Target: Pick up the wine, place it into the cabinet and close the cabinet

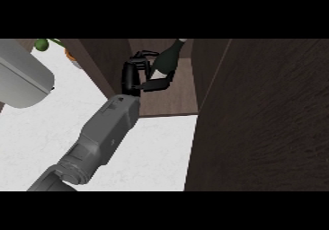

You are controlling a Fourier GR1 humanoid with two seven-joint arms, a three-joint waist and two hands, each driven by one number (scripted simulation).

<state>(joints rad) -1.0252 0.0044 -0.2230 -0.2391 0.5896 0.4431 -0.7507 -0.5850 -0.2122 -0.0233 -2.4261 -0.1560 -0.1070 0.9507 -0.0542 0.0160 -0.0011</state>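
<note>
**Wine bottle held inside the open cabinet**

Right now one hand (142,72) is curled round the wine bottle (166,60) — fingers wrapped over its dark body from the left, thumb tucked below. Which hand it is can be read only from the grey forearm (104,134), which rises from the lower left edge of the white surface (160,148), so it looks like the left one. The bottle is tilted, neck pointing up and to the right, and sits within the cabinet (174,99) opening, above its brown shelf floor. A dark wood door (267,117) stands open at the right. Near the surface's far left corner lie a grey rounded appliance (21,76) and some green and orange produce (51,45) — partly hidden.
</note>
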